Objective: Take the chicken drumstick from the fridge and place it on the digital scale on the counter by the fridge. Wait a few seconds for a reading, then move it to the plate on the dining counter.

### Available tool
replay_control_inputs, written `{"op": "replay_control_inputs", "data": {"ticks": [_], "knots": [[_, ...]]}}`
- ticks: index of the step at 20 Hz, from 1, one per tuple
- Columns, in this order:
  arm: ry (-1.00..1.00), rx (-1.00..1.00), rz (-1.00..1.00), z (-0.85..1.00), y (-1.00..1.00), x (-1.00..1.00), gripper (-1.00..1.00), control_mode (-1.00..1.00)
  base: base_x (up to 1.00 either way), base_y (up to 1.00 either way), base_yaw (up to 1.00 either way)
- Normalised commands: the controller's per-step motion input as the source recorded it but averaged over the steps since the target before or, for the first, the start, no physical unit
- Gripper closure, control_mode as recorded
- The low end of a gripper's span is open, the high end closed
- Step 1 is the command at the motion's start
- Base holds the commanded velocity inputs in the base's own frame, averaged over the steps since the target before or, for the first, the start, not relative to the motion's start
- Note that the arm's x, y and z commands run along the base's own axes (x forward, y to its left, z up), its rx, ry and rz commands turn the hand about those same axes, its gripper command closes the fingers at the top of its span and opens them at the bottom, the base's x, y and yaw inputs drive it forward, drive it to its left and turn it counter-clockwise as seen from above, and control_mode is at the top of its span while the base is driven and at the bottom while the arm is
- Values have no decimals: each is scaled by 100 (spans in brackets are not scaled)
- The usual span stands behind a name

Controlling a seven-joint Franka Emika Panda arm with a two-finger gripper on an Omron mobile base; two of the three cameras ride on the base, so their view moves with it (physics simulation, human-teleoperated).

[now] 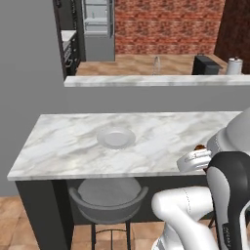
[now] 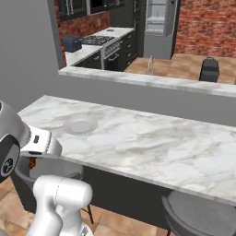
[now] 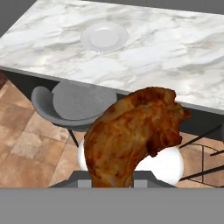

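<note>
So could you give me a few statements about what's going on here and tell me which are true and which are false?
1. The tool is carrying the chicken drumstick. True.
2. The drumstick already lies on the plate. False: the plate holds nothing, and the drumstick is in the tool, off the near edge of the dining counter.
3. A round grey stool stands under the dining counter, below the plate. True.
4. The plate sits on the floor. False: it rests on the marble top of the dining counter.
5. The fridge stands far behind the dining counter, its door open. True.
</note>
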Motion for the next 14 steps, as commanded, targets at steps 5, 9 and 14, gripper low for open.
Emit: {"op": "replay_control_inputs", "data": {"ticks": [5, 9, 14], "knots": [[0, 0, 0, 0, 0, 0, 100, 100, 75, 28, -6], [0, 0, 0, 0, 0, 0, 100, 100, 45, 12, -1], [0, 0, 0, 0, 0, 0, 100, 100, 0, 0, 0]]}}
